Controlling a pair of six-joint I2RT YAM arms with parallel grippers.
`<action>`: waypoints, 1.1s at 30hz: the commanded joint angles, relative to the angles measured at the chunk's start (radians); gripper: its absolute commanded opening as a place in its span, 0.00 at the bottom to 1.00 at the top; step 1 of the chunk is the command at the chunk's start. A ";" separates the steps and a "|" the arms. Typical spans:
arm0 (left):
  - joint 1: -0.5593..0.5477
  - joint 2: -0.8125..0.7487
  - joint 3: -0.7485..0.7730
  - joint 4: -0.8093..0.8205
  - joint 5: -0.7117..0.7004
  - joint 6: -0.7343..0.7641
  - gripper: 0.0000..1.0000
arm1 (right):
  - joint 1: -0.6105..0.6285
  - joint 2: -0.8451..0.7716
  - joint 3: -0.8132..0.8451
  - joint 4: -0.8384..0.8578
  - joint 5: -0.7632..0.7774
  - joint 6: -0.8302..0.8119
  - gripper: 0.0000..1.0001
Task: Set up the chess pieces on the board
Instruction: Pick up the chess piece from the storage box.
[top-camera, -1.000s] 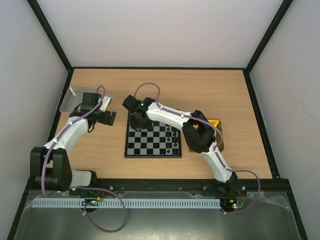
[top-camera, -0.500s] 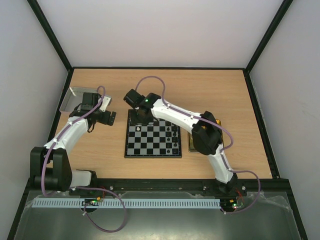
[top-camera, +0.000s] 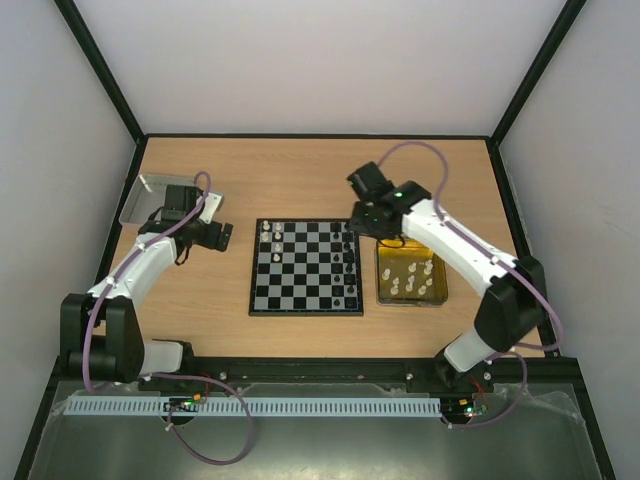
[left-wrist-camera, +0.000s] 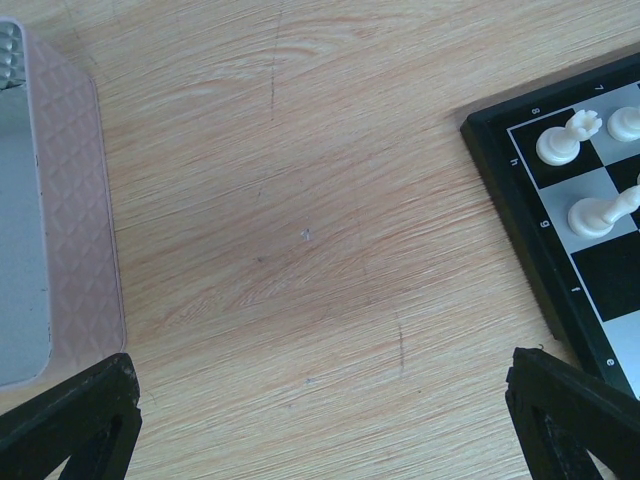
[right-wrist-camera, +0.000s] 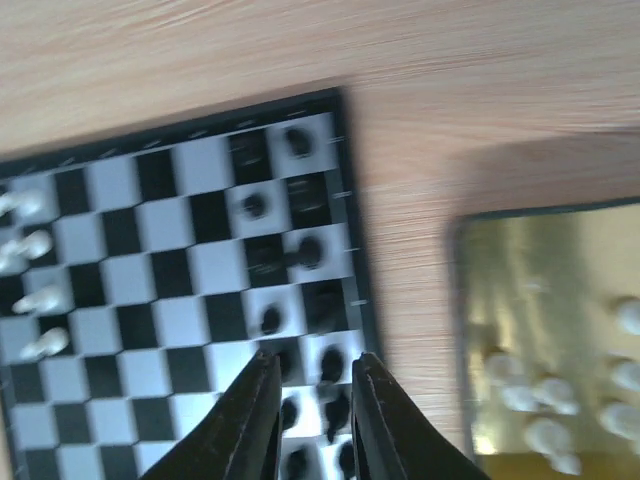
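Observation:
The board (top-camera: 305, 270) lies mid-table. White chess pieces (top-camera: 266, 238) stand along its left edge and black ones (top-camera: 350, 268) in its right columns. My right gripper (top-camera: 373, 226) hovers over the board's far-right corner, beside the yellow tray. In the right wrist view the right gripper (right-wrist-camera: 312, 362) is open by a narrow gap, empty, above blurred black pieces (right-wrist-camera: 310, 250) on the board (right-wrist-camera: 150, 300). My left gripper (top-camera: 216, 236) is left of the board. In its wrist view the left gripper (left-wrist-camera: 320, 365) is wide open over bare wood, with white pieces (left-wrist-camera: 560, 142) on the board's corner (left-wrist-camera: 515, 190).
A shiny yellow tray (top-camera: 435, 295) right of the board holds several white pieces (top-camera: 408, 275); it shows in the right wrist view too as the yellow tray (right-wrist-camera: 500, 300). A pale plastic tray (top-camera: 140, 195) sits at the far left, its rim (left-wrist-camera: 85, 220) near my left gripper.
My right gripper swung from the board's far-left corner across to its far-right corner by the yellow tray, uncovering the white pieces at the left edge. The left arm has not moved.

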 joint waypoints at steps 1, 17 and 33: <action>0.004 0.009 0.004 -0.008 0.012 0.004 1.00 | -0.099 -0.101 -0.139 -0.041 0.066 -0.006 0.21; 0.004 0.005 0.005 -0.008 0.003 0.000 1.00 | -0.485 -0.140 -0.411 0.089 0.012 -0.077 0.19; 0.004 -0.013 -0.001 -0.005 0.011 0.003 1.00 | -0.583 -0.097 -0.476 0.162 -0.008 -0.068 0.20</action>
